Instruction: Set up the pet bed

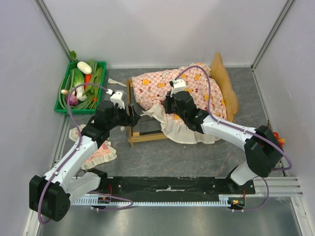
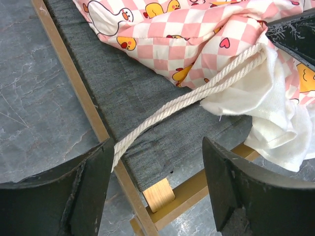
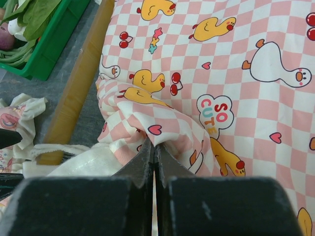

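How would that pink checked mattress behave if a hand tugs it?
Probably floppy: the mattress bunches into folds where the right hand pinches it. Likely light, as its frill drapes limply over the rail of the bed. Its cord lies across that rail and might snag.

I have bare table (image 1: 189,158) in front of the pet bed (image 2: 118,93) to pass through. The mattress's white cord (image 2: 167,110) crosses the frame between my left pincer (image 2: 156,147) fingers. What looks like a pillow (image 1: 101,152) crowds that arm.
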